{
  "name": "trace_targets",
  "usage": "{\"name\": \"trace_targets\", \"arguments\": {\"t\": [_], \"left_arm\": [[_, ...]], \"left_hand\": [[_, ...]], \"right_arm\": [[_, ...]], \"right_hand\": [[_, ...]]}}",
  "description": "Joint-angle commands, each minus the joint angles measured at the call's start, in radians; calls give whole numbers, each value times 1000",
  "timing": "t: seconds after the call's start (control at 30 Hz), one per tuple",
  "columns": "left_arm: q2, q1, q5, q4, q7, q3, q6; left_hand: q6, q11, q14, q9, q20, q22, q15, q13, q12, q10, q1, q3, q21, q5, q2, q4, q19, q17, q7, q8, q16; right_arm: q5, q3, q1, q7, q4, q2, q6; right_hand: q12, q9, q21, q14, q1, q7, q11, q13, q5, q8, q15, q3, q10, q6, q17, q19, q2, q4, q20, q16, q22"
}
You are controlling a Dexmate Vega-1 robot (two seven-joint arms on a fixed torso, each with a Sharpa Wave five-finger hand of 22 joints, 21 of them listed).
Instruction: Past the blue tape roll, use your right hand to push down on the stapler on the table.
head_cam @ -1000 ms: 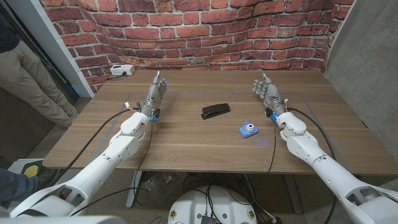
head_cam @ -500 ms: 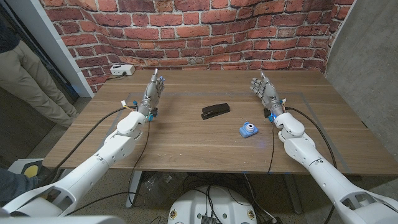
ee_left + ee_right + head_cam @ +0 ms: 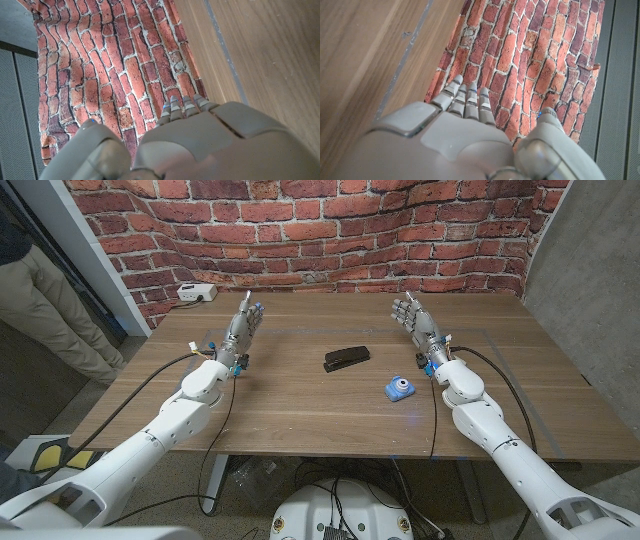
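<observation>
The black stapler [image 3: 346, 358] lies on its side-long base near the middle of the wooden surface [image 3: 300, 405], untouched by either arm. A small blue tape roll [image 3: 399, 388] sits just off to the stapler's right and a little nearer the robot, apart from it.

The right hand [image 3: 416, 322] is raised over the far right part of the surface, well apart from the stapler, its fingers [image 3: 403, 307] spread wide and holding nothing. From the right wrist view its fingers [image 3: 466, 99] reach out straight toward the brick wall [image 3: 520, 50].

The left hand [image 3: 244, 328] stands over the far left of the surface, fingers extended and empty.

A white box [image 3: 195, 293] rests at the far left corner by the wall. A person's legs [image 3: 45, 305] show at the left edge.
</observation>
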Motion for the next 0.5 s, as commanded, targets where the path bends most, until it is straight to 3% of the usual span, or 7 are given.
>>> {"name": "trace_targets", "arguments": {"t": [0.03, 0.5], "left_arm": [[8, 2, -7, 10, -5, 8, -28], [-3, -14, -13, 27, -21, 23, -39]], "left_hand": [[25, -2, 23, 3, 4, 4, 1, 4, 8, 31, 12, -2, 7, 5, 7, -6, 15, 3, 3, 6, 5], [54, 0, 50, 3, 5, 4, 2, 4, 10, 57, 22, -2, 6, 2, 15, -10, 25, 3, 6, 7, 4]], "right_arm": [[-131, -19, -41, -37, -111, -29, -11], [-207, -36, -52, -43, -157, -44, 25]], "right_hand": [[6, 2, 5, 8, -5, -2, -3, 3, 7, 4, -4, -3, 5, 6, 5, 8, -5, -2, 3, 2, 4], [7, 2, 5, 18, -4, -17, -14, 3, 8, 4, -13, -5, 10, 13, 3, 9, -5, -4, 1, 2, 4]]}}
